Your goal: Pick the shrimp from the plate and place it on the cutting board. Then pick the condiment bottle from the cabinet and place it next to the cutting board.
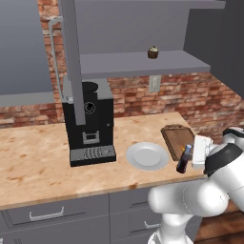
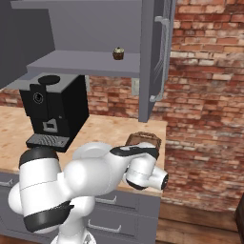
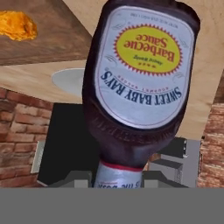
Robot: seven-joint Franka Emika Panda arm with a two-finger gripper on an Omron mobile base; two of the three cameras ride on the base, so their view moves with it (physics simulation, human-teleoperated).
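Observation:
The condiment bottle (image 1: pixel 184 161) stands on the counter at its front edge, right of the plate (image 1: pixel 147 156) and in front of the cutting board (image 1: pixel 177 137). My gripper (image 1: pixel 191 152) reaches in from the right and is shut on the bottle's neck just under the blue cap. In the hand view the labelled bottle (image 3: pixel 138 78) looms large, its neck between my gripper's (image 3: pixel 118 178) dark fingertips (image 3: pixel 81 178). The orange shrimp (image 3: pixel 17 25) lies on the dark wooden cutting board (image 3: pixel 52 39). The plate (image 3: pixel 65 81) lies bare beyond it. The grey cabinet shelf (image 1: pixel 133 64) hangs above the counter.
A black coffee machine (image 1: pixel 89 124) stands on the counter left of the plate. A small brown cupcake (image 1: pixel 152 52) sits on the cabinet shelf. The cabinet door (image 1: pixel 71 57) hangs open above the machine. Grey drawers (image 1: pixel 57 212) run below the counter. A brick wall backs the counter.

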